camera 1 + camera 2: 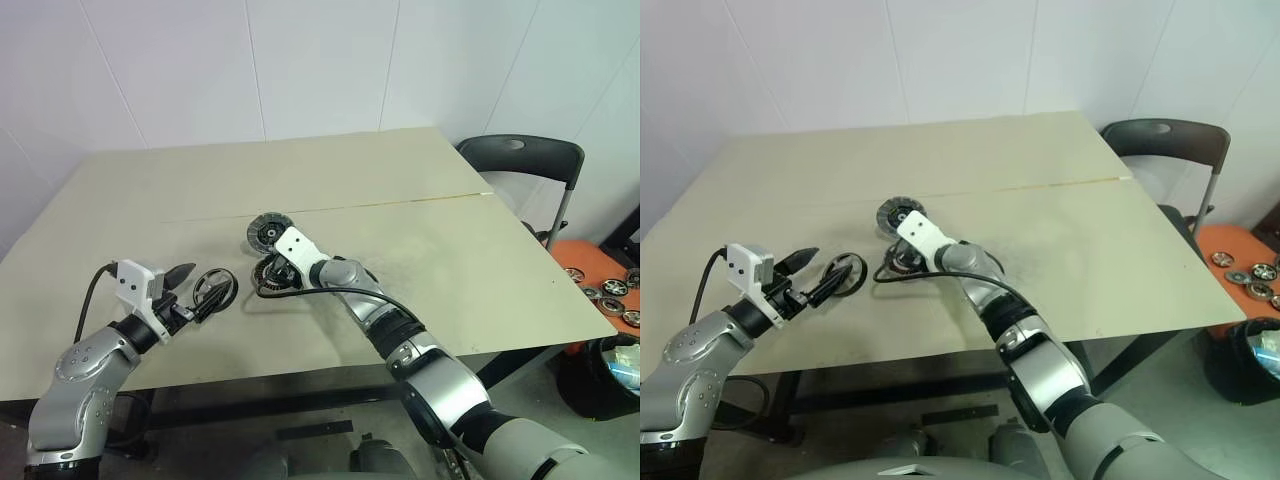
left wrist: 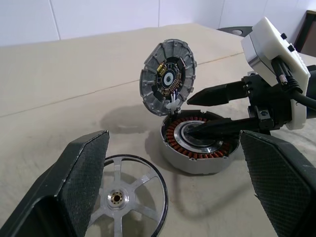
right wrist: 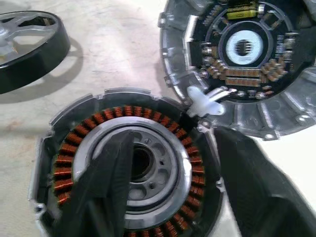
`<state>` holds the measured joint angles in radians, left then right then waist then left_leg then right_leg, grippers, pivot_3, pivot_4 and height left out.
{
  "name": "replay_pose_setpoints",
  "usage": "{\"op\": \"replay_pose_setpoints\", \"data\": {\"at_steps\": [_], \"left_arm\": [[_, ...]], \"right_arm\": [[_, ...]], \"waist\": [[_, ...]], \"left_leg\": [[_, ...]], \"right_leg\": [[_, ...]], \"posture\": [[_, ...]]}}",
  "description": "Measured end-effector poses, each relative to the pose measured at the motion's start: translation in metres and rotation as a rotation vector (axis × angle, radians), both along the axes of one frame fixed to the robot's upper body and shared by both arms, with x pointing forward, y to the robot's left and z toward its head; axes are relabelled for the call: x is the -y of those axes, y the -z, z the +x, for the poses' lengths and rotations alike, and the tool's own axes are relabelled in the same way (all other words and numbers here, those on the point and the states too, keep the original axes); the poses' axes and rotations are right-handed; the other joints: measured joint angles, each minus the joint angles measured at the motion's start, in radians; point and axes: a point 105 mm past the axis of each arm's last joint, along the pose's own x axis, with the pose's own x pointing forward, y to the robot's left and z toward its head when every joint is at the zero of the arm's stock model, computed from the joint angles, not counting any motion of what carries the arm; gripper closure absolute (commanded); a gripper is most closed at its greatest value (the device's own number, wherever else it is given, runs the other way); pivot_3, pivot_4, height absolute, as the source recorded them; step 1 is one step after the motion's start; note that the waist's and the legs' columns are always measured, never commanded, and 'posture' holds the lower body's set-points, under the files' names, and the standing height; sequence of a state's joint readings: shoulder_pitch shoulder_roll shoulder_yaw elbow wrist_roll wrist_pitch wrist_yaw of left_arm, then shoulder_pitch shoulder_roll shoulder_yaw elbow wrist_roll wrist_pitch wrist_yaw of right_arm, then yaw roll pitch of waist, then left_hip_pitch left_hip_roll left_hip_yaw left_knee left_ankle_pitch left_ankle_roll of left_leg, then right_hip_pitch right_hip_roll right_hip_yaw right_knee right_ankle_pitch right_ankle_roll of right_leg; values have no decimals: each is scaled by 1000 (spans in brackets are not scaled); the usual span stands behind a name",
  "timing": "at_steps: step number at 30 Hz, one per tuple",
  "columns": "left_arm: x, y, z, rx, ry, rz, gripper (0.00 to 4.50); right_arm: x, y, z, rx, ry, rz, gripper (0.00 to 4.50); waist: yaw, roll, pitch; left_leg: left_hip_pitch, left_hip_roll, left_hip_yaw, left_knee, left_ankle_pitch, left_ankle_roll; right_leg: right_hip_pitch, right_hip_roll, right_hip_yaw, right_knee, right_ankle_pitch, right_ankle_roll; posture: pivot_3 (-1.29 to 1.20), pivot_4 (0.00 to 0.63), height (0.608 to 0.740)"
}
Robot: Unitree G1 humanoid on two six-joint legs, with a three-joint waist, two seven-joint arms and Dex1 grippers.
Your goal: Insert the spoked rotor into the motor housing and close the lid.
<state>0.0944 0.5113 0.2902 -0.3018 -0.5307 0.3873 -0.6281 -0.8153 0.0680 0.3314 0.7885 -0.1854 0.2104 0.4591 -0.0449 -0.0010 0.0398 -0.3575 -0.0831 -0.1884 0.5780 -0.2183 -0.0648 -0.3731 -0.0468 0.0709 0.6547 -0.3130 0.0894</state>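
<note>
Right end effector (image 2: pixel 217 111) over motor housing (image 2: pixel 197 148)

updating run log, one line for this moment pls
lid: open, hinged up | rotor: on table, left fingers open above it | right fingers: astride housing wall

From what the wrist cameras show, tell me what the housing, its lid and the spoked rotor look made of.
Motor housing: apparently cast metal, matte silvery-grey shell; inside, a ring of glossy coppery-orange wire coils, probably enamelled copper, around a brighter machined metal centre.
Lid: the same dull grey cast-looking metal, ribbed, with a dark circuit board in the middle.
Spoked rotor: black rim, satin silvery spokes and hub; likely metal, though the rim could be coated.
</note>
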Motion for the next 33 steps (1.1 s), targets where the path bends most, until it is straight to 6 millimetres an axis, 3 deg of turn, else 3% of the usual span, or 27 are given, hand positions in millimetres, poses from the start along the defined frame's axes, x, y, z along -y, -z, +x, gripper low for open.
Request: {"op": "replay_pose_setpoints", "data": {"at_steps": [5,6,20,28,33], "left_arm": [[-1,1,0,-2,0,6,0],[-1,2,0,-5,1,7,0],[-3,6,-2,-10,3,16,0],[-3,8,-2,-17,1,28,0],[-2,8,-1,-19,4,34,0]], "right_arm": [[-2,2,-3,-10,-18,-6,4378],[-2,2,-3,-11,-24,-8,4448],[3,3,-1,-80,15,35,4448],[36,3,19,-154,160,76,4448],[35,4,18,-150,145,62,4448]], "waist": [[0,0,0],[0,0,0],[3,0,0],[1,0,0],[1,0,0]], "left_leg": [[0,0,0,0,0,0],[0,0,0,0,0,0],[0,0,0,0,0,0],[0,0,0,0,0,0],[0,0,0,-1,0,0]], "right_leg": [[0,0,0,0,0,0],[0,0,0,0,0,0],[1,0,0,0,0,0],[0,0,0,-1,0,0],[0,0,0,-2,0,0]], "posture": [[0,0,740],[0,0,740],[0,0,740],[0,0,740],[0,0,740]]}}
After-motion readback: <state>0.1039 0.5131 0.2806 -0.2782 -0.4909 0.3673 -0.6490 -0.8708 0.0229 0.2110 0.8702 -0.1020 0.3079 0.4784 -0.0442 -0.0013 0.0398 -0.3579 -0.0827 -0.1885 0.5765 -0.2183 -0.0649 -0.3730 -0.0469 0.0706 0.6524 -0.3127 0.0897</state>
